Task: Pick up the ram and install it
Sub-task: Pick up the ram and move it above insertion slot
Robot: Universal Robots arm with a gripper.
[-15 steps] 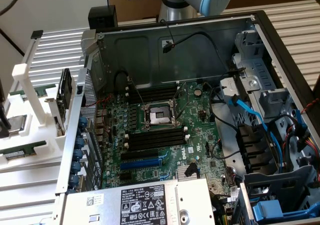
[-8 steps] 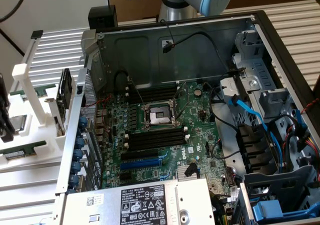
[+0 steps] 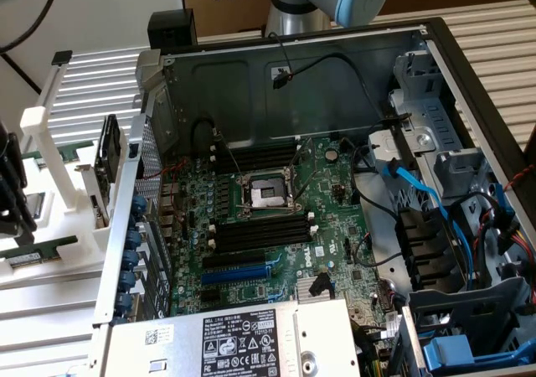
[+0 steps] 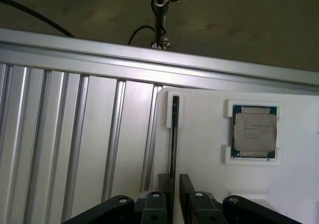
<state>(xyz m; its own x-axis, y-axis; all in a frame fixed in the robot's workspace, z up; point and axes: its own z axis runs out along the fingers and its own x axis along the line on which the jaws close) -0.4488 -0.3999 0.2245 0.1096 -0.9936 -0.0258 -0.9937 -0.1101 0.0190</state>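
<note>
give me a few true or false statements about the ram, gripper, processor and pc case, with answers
1. The ram stands on edge in a white fixture. True.
2. The gripper is shut on the processor. False: it is open, with a finger either side of the ram.
3. The processor lies on the same white fixture. True.
4. The computer case is closed up. False: it is open, with the motherboard showing.

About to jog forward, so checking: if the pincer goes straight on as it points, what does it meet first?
Most likely the ram, standing on edge in the white holder; it lines up with the gap of the open pincer. Depth is unclear from the wrist view.
</note>
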